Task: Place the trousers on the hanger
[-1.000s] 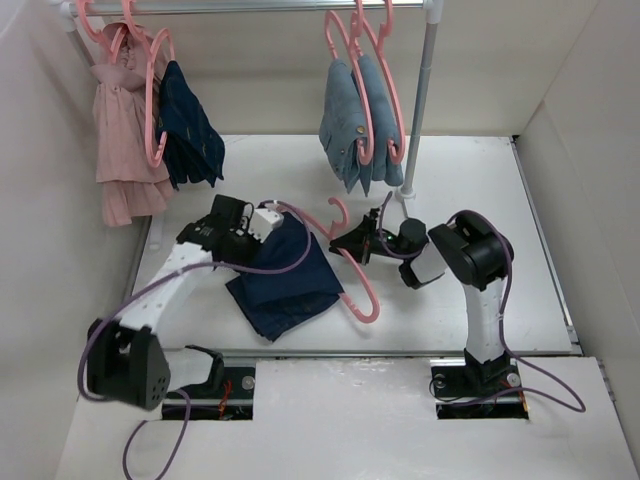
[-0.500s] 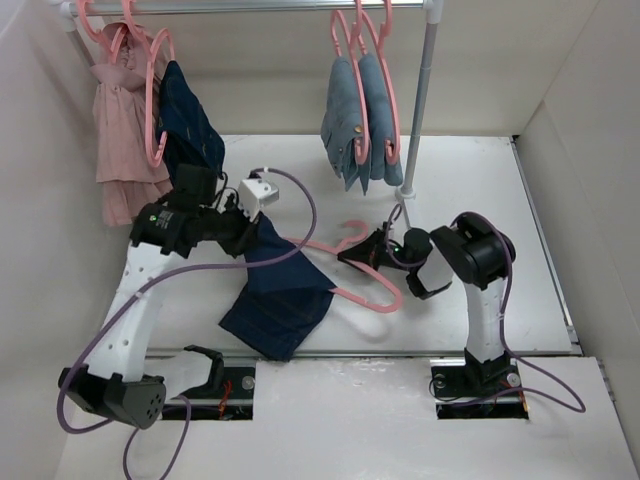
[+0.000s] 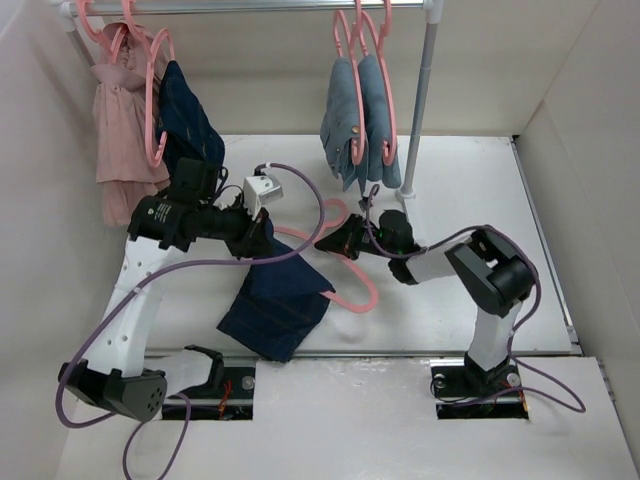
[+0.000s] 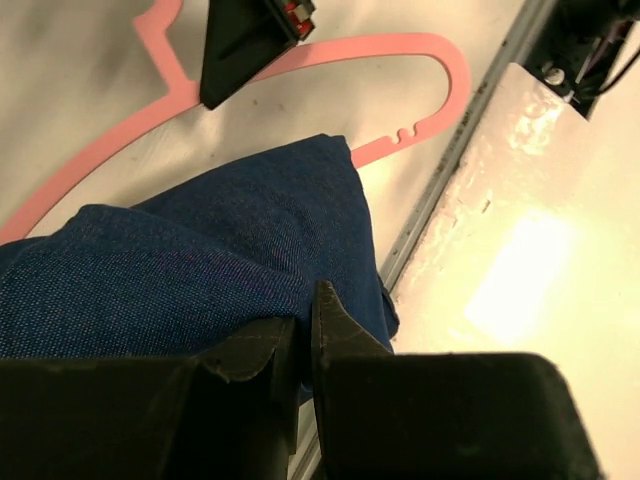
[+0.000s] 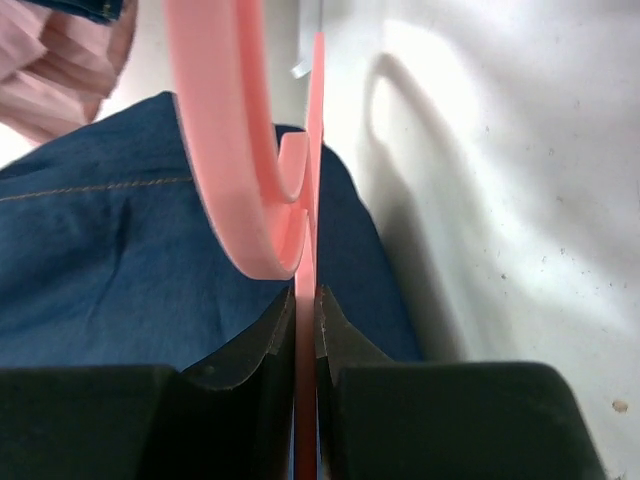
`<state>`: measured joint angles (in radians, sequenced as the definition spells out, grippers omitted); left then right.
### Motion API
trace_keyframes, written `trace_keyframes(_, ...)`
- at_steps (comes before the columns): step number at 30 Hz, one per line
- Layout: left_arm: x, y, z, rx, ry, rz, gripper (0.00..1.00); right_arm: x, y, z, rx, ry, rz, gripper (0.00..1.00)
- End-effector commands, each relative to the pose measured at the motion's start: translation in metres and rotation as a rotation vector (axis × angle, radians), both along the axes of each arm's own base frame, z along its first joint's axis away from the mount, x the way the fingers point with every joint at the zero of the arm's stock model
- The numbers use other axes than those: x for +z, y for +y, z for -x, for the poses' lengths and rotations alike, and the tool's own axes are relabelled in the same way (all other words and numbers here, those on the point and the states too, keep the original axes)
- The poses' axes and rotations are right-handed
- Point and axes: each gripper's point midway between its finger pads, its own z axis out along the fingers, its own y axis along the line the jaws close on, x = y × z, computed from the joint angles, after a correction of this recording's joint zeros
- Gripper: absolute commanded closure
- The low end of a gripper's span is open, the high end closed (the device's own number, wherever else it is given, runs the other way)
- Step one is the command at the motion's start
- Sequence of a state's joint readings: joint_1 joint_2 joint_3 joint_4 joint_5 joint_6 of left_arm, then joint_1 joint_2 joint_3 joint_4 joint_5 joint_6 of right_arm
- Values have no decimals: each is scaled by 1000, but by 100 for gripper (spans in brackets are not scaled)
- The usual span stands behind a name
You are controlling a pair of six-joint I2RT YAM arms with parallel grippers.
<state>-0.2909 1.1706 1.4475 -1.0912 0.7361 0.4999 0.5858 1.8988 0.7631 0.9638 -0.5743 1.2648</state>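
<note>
The left hand (image 3: 262, 238) is held above the bench (image 3: 480, 200) left of middle, pressed together on a fold of the trousers (image 3: 280, 300). The denim hangs from it and trails down to the bench's near edge. Just right of it, the right hand (image 3: 335, 243) pinches the hanger (image 3: 372, 288), whose loop lies partly under the denim. Behind the right hand, the rack post (image 3: 425, 100) and the paler jeans (image 3: 360, 110) hang close. The bench to the right is open.

The left wrist view shows what the top view does not: the fingers (image 4: 335, 325) closed on a denim ridge, and the trouser end reaching the metal strip (image 4: 440, 190) at the bench edge. The right wrist view shows the thin pink bar clamped between the fingers (image 5: 270, 345), the hook curving above, denim behind it.
</note>
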Motion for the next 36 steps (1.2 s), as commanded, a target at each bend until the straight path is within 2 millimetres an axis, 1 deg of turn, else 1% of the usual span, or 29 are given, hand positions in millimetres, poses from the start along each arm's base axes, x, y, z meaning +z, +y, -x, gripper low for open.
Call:
trace_keyframes(1, 24, -12, 30, -122, -55, 83, 100, 7, -9, -13, -104, -121, 130, 100)
trace_keyframes(2, 22, -8, 28, -112, -88, 45, 100, 9, -19, -21, -161, -118, 134, 100)
trace_keyframes(3, 20, -3, 28, -99, -107, 20, 100, 5, -29, -19, -189, -110, 147, 100)
trace_keyframes(4, 17, 1, 31, -97, -132, -4, 100, 16, -38, -21, -219, -134, 150, 100)
trace_keyframes(5, 14, 6, 30, -88, -150, -29, 100, 18, -43, -20, -239, -145, 164, 100)
trace_keyframes(6, 0, 15, 28, -69, -154, -86, 100, 15, -55, -24, -289, -148, 194, 100)
trace_keyframes(8, -14, 23, 33, -72, -164, -131, 100, 27, -68, -21, -327, -195, 243, 100)
trace_keyframes(9, -24, 29, 33, -66, -159, -169, 100, 32, -75, -25, -369, -213, 265, 100)
trace_keyframes(10, -46, 33, 37, -74, -107, -202, 100, 32, -84, -26, -394, -220, 287, 100)
trace_keyframes(11, -55, 36, 39, -83, -105, -223, 100, 48, -91, -22, -414, -256, 298, 100)
trace_keyframes(12, -64, 39, 41, -82, -81, -239, 100, 56, -97, -22, -436, -273, 307, 100)
trace_keyframes(13, -80, 43, 43, -98, -50, -275, 100, 68, -110, -19, -482, -307, 332, 100)
trace_keyframes(14, -87, 44, 44, -102, -25, -284, 100, 60, -111, -17, -489, -286, 362, 100)
trace_keyframes(15, -93, 47, 44, -115, -27, -305, 100, 79, -121, -13, -517, -340, 366, 100)
trace_keyframes(16, -101, 50, 44, -119, -9, -331, 100, 84, -128, -12, -554, -359, 395, 100)
trace_keyframes(19, -121, 54, 42, -115, 28, -367, 100, 114, -137, 6, -582, -437, 422, 100)
trace_keyframes(21, -133, 54, 36, -111, 25, -375, 100, 120, -137, 18, -584, -456, 448, 100)
trace_keyframes(22, -138, 52, 34, -105, 36, -375, 93, 127, -140, 24, -589, -477, 450, 100)
trace_keyframes(23, -142, 50, 33, -108, 43, -374, 60, 133, -141, 26, -609, -482, 452, 100)
trace_keyframes(24, -148, 50, 27, -91, 38, -381, 45, 141, -135, 34, -594, -501, 447, 100)
trace_keyframes(25, -149, 47, 25, -101, 35, -380, 30, 143, -136, 41, -591, -505, 465, 100)
trace_keyframes(26, -152, 45, 25, -110, 33, -381, 20, 146, -135, 44, -594, -508, 468, 100)
trace_keyframes(27, -151, 42, 24, -114, 27, -366, 14, 150, -133, 50, -598, -513, 470, 100)
trace_keyframes(30, -129, 29, 18, -124, -55, -284, 12, 161, -137, 58, -627, -516, 488, 100)
trace_keyframes(31, -112, 23, 11, -114, -110, -246, 10, 173, -134, 64, -623, -528, 466, 100)
trace_keyframes(33, -81, 15, 8, -110, -200, -178, 6, 180, -132, 70, -625, -531, 469, 100)
trace_keyframes(34, -53, 9, 2, -93, -263, -128, 5, 184, -127, 77, -617, -538, 466, 100)
trace_keyframes(35, -37, 3, 3, -91, -276, -83, 4, 199, -124, 81, -621, -549, 434, 100)
trace_keyframes(36, -18, -11, 15, -136, -265, 6, 2, 201, -112, 87, -604, -554, 437, 100)
